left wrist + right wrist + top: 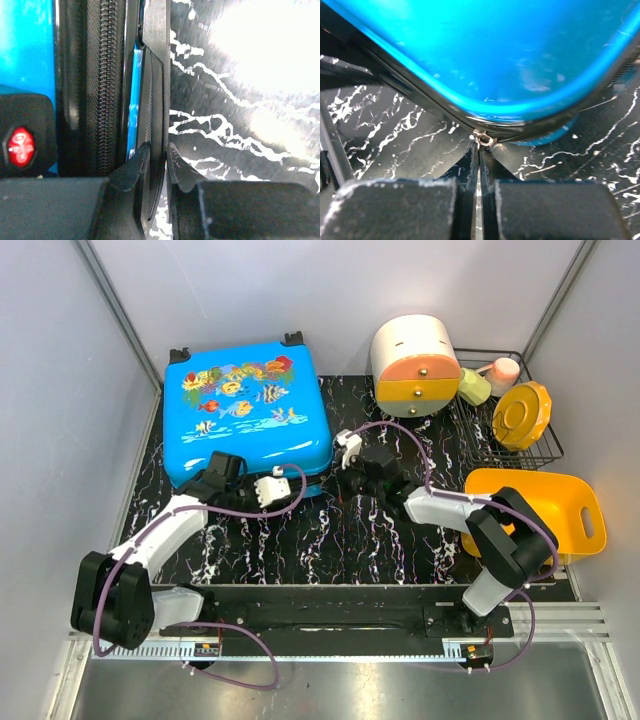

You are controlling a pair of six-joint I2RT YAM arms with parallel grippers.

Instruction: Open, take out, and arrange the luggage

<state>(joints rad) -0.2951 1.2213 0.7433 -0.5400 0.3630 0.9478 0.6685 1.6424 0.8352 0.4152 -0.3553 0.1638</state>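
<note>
Checking the far-left corner of the counter first: finds the luggage lying flat, lid up, zipped shut. Locates the left gripper at the case's near edge, jaws pinching a black trim strip beside the zipper track — judged a steadying hold, so the shell does not slide under a pull. Locates the right gripper at the case's near-right corner, jaws pressed almost together on a small metal zipper pull; judged set there to draw the slider round the bend. Records a glossy hard blue shell with rounded corners and fish print, coarse ribbed black zipper teeth, a black fitting with a red mark on the side wall, and a marbled black-and-white counter. Rates opening as barely begun — nothing taken out yet.
</note>
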